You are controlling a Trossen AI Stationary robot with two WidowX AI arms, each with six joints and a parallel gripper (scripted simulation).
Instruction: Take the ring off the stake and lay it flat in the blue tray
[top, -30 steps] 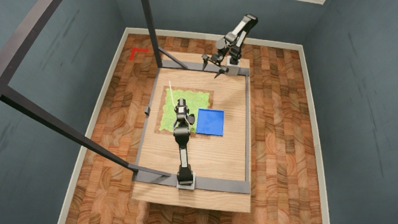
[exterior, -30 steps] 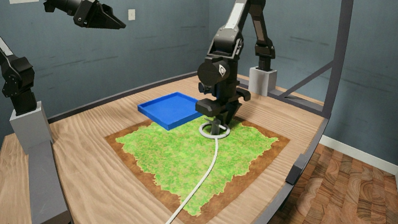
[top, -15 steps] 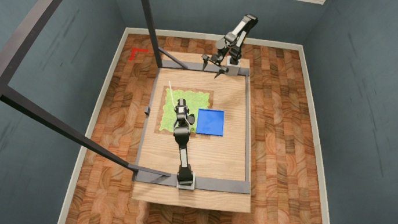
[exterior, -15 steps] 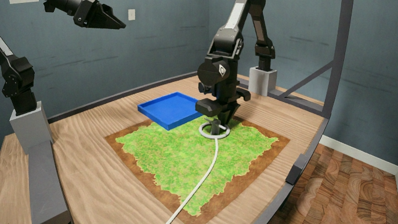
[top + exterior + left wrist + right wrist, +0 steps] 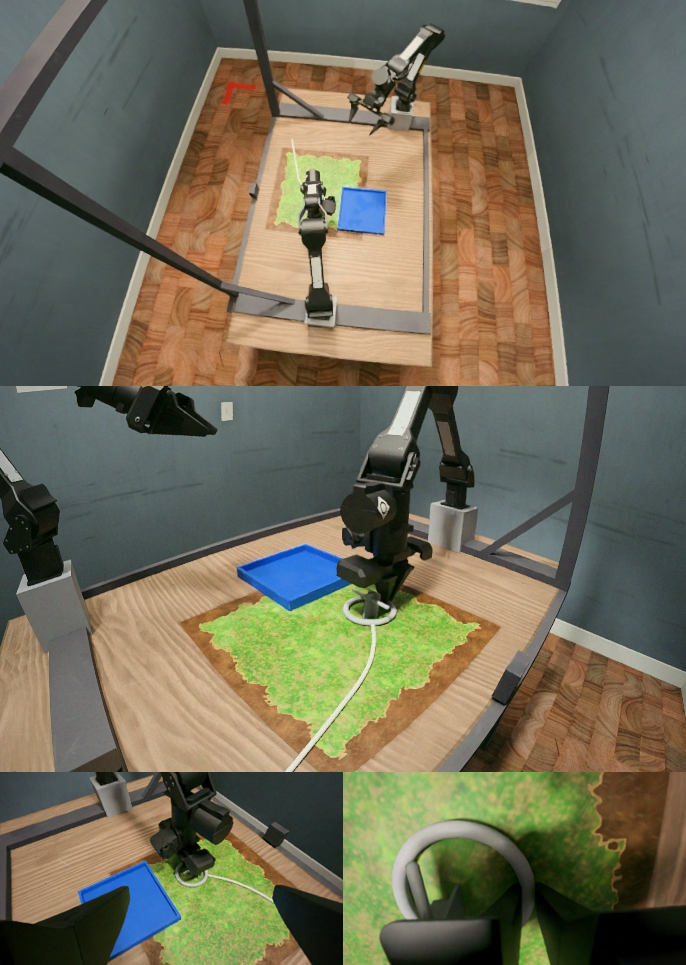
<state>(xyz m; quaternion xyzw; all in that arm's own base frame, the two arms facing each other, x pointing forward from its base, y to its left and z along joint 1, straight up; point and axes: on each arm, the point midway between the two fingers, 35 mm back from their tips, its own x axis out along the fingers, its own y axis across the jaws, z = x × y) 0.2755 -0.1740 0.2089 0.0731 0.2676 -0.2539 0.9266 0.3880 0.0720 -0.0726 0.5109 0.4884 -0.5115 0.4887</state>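
A white ring [image 5: 370, 621] at the end of a white rope [image 5: 345, 696] lies on the green grass mat [image 5: 320, 656] around a short grey stake [image 5: 369, 603]. In the right wrist view the ring [image 5: 464, 828] still circles the stake [image 5: 418, 890]. My right gripper [image 5: 526, 889] [image 5: 386, 593] points straight down over the mat, with its fingers shut on the ring's rim, one finger inside the hoop and one outside. The blue tray [image 5: 292, 573] stands empty beside the mat. My left gripper [image 5: 367, 117] is open and raised at the far end of the table.
The rope trails from the ring across the mat to the bare wood just past it. A grey frame rail [image 5: 427, 220] runs around the table top, with dark posts [image 5: 260, 55] at the corners. The tray [image 5: 362, 210] touches the mat's edge.
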